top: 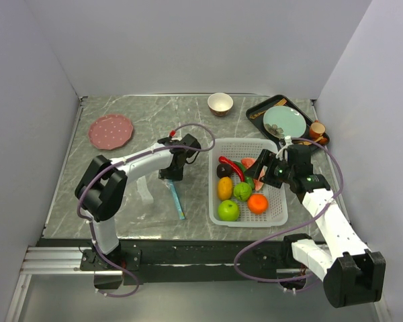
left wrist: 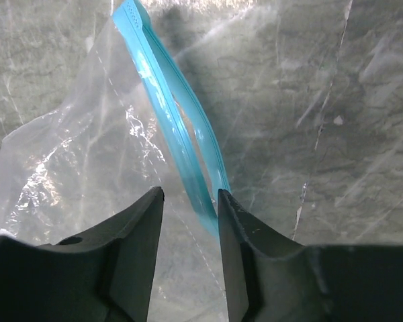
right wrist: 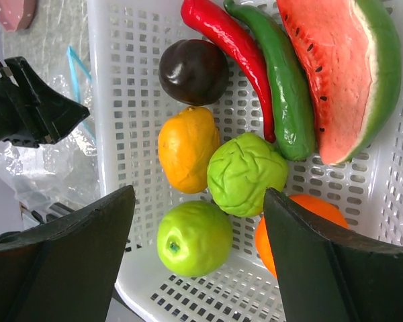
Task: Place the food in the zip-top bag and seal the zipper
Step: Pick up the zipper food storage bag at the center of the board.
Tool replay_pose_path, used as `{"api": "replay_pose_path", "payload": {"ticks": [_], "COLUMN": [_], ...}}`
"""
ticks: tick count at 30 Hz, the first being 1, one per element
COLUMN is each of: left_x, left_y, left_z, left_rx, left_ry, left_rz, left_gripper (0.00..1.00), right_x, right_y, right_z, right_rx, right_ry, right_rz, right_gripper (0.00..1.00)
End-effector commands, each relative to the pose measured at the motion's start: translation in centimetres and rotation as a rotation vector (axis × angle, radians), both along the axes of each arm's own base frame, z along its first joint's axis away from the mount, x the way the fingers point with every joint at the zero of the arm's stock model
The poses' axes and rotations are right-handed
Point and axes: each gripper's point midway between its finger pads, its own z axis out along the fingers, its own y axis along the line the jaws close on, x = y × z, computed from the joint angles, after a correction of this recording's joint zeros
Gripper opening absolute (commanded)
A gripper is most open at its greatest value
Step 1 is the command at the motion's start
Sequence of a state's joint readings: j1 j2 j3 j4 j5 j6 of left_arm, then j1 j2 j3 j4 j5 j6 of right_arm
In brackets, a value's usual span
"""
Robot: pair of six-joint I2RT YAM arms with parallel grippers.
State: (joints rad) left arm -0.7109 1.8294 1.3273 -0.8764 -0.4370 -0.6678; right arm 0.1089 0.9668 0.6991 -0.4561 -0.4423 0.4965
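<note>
The clear zip-top bag (top: pixel 154 196) lies flat on the table left of the white basket (top: pixel 279 209). Its teal zipper (top: pixel 177 200) is along its right edge. My left gripper (top: pixel 169 173) is open at the strip's far end; in the left wrist view the zipper (left wrist: pixel 168 114) runs down beside the right finger (left wrist: pixel 236 228), with the bag (left wrist: pixel 74 168) to the left. My right gripper (top: pixel 258 172) is open and empty above the basket. Under it lie a green apple (right wrist: pixel 193 238), lemon (right wrist: pixel 187 147), wrinkled green fruit (right wrist: pixel 247 173), orange (right wrist: pixel 309 209), dark brown piece (right wrist: pixel 193 70), red chili (right wrist: pixel 232 47), green pepper (right wrist: pixel 282 87) and watermelon slice (right wrist: pixel 336 74).
A pink plate (top: pixel 111 130) lies at the far left. A small bowl (top: pixel 219 103) stands at the back. A black tray (top: pixel 255 111) with a teal plate (top: pixel 285 122) and a small cup (top: pixel 317 129) is at the back right, behind the basket.
</note>
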Motion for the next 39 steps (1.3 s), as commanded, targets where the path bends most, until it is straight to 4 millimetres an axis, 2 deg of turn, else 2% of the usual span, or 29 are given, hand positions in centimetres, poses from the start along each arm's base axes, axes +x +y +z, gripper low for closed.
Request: {"api": "replay_pose_path", "payload": {"ticks": [1,6,7,9,11,17,19,20,22,23,27,30,32,39], "left_x": [-0.7,-1.4,-1.5,-1.7,-1.6,-0.9,-0.4,0.1,0.4,0.9,0.9,0.6,0.0,-0.8], "left_y": [0.0,0.4,0.5,0.6,0.5,-1.0,-2.4,-3.3,-4.6,-5.4,-7.4,-7.8,-7.8,-7.9], "left_z": [-0.2,-1.0,-1.0,-0.8,-0.3,2.6,4.5,6.3,8.4,10.6,14.7,16.0,16.2,16.9], "left_rx": [-0.013,-0.007,-0.005,-0.009,-0.026,-0.094,-0.139,-0.186,-0.251,-0.311,-0.476,-0.552,-0.579,-0.655], "left_ry": [0.031,0.055,0.054,0.049,0.031,-0.04,-0.084,-0.125,-0.171,-0.224,-0.307,-0.356,-0.364,-0.398], "left_rz": [-0.027,-0.03,-0.025,-0.024,-0.025,-0.058,-0.084,-0.094,-0.117,-0.123,-0.16,-0.188,-0.198,-0.215], "left_gripper": [0.42,0.24,0.15,0.11,0.01,0.01,0.01,0.01,0.01,0.01,0.01,0.01,0.01,0.01], "right_x": [0.4,0.3,0.4,0.4,0.4,0.3,0.3,0.4,0.5,0.6,1.0,0.9,0.9,0.3], "right_y": [0.2,0.3,0.3,0.3,0.3,0.5,0.5,0.5,0.2,0.1,-0.6,0.4,1.2,5.5], "right_z": [0.4,0.3,0.3,0.4,0.4,0.5,1.0,1.1,1.6,1.8,2.6,4.0,5.0,8.5], "right_rx": [0.0,0.006,0.005,0.004,0.005,0.018,0.021,0.02,0.013,0.006,-0.023,0.029,0.071,0.161], "right_ry": [-0.038,-0.033,-0.034,-0.038,-0.037,-0.034,-0.049,-0.054,-0.067,-0.072,-0.094,-0.12,-0.149,-0.233], "right_rz": [0.014,0.017,0.017,0.018,0.019,0.024,0.023,0.02,0.004,-0.007,-0.038,0.003,0.034,0.165], "right_gripper": [0.84,0.84,0.84,0.84,0.84,0.84,0.84,0.84,0.84,0.84,0.84,0.84,0.84,0.84]}}
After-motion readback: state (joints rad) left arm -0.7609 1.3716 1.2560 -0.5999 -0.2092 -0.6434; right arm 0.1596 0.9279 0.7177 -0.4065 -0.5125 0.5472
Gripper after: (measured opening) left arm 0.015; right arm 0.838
